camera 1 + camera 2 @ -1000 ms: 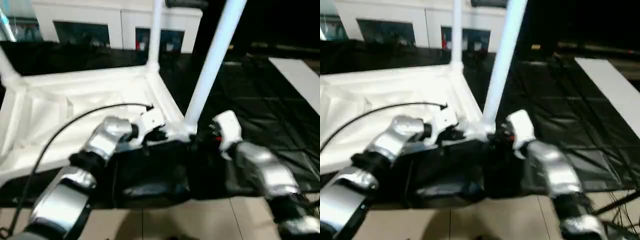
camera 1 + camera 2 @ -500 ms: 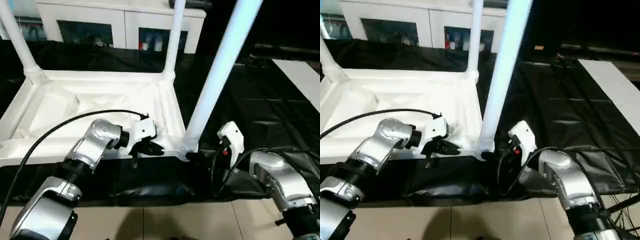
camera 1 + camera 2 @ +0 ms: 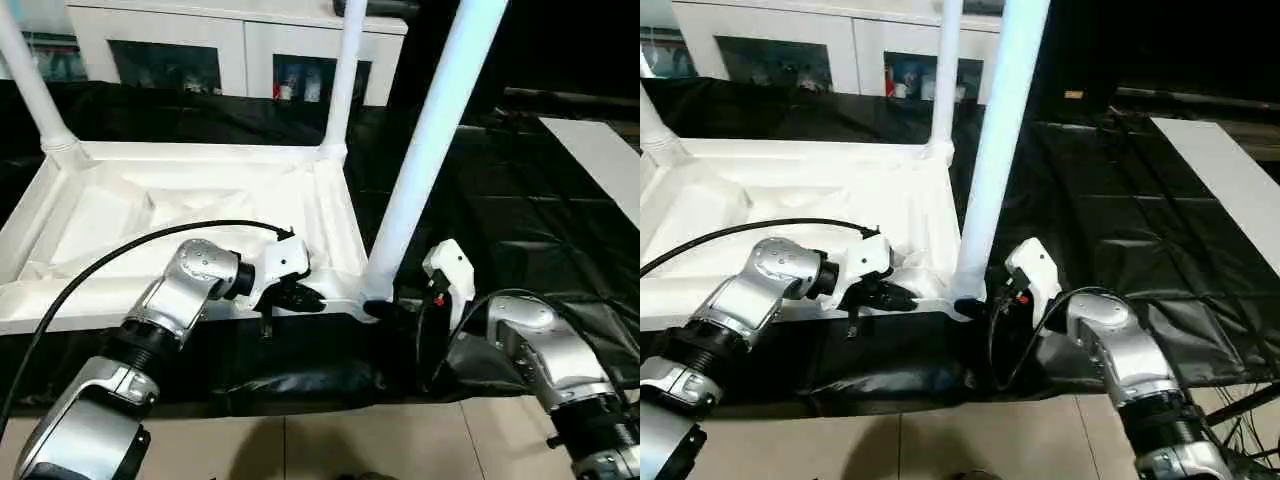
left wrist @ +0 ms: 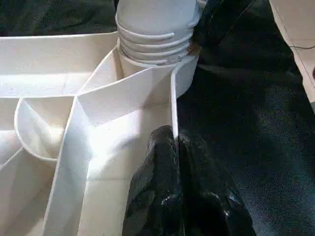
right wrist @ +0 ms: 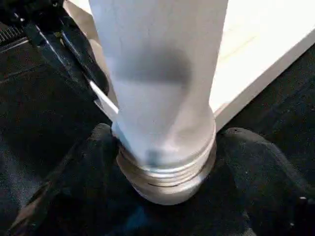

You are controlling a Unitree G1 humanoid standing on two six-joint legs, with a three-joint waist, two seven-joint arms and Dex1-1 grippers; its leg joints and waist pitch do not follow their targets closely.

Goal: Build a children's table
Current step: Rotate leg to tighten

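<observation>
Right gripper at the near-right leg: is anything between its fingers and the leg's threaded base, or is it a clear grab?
Nothing visible stands between them. The right gripper has a finger on either side of the leg at its threaded base, the gap unobstructed. The left gripper pinches the tabletop rim nearby, clear of that gap.

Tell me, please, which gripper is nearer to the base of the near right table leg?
Right. The right gripper has a finger on each side of the leg's threaded base. The left gripper is shut on the tabletop's side wall, a little way from that corner.
</observation>
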